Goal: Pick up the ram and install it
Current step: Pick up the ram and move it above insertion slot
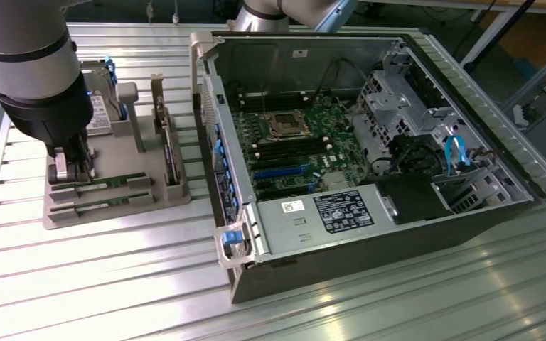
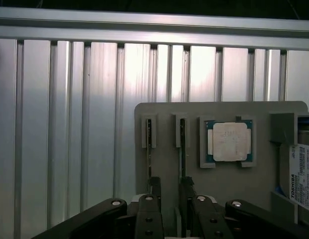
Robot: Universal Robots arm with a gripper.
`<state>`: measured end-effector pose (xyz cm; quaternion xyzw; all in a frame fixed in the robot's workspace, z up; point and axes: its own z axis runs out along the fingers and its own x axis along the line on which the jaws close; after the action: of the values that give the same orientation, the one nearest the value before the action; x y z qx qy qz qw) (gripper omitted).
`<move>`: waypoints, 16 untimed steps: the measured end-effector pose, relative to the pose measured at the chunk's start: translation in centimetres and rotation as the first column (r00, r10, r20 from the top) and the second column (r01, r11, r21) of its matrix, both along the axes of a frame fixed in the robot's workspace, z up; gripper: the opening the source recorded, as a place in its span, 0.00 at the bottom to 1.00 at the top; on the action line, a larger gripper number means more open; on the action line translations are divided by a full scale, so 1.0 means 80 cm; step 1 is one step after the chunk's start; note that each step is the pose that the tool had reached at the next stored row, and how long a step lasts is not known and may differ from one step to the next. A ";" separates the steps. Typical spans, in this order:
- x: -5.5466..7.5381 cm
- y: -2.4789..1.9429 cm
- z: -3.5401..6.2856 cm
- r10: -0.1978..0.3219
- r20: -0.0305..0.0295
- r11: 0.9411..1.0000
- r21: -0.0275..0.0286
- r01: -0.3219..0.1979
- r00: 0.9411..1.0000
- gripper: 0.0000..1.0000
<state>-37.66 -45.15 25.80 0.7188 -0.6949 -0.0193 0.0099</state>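
Two ram sticks (image 2: 182, 149) stand on edge in the grey holder (image 2: 219, 184) just beneath the gripper (image 2: 170, 188), whose fingers are spread apart, and each stick's long axis runs straight ahead along the gap between those fingers, so a squeeze would likely fall across a thin board.

The arm (image 1: 26, 57) is a thick, smooth cylinder of pale silver-grey metal that ends in a broad matte black collar (image 1: 38, 114). A second silver-grey tube (image 1: 287, 11) of the same arm, with a rounded joint housing, sits at the top edge of the exterior view. Below the collar comes the gripper (image 1: 69, 174), dull grey metal with blocky fingers. From the wrist view the gripper (image 2: 170, 186) looks black. It has angled outer link bars (image 2: 94, 216) and inner ones. Each bar carries a round silver pin head (image 2: 116, 202) with smaller dark screws beneath. The bars lead to narrow black fingertips (image 2: 155, 185).
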 end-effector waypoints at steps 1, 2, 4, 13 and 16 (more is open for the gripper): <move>0.000 -0.0032 0.000 0.000 0.000 1.000 0.001 0.000 1.000 0.30; 0.000 -0.0066 0.000 0.000 0.000 1.000 0.001 0.000 1.000 0.30; 0.000 -0.0104 0.000 0.000 0.000 1.000 0.001 0.000 1.000 0.30; 0.000 -0.0140 -0.003 0.000 0.000 1.000 0.002 0.000 1.000 0.30; 0.000 -0.0142 -0.007 0.000 0.000 1.000 0.002 0.000 1.000 0.30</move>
<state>-37.66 -46.28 25.22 0.7188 -0.6949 -0.0199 0.0093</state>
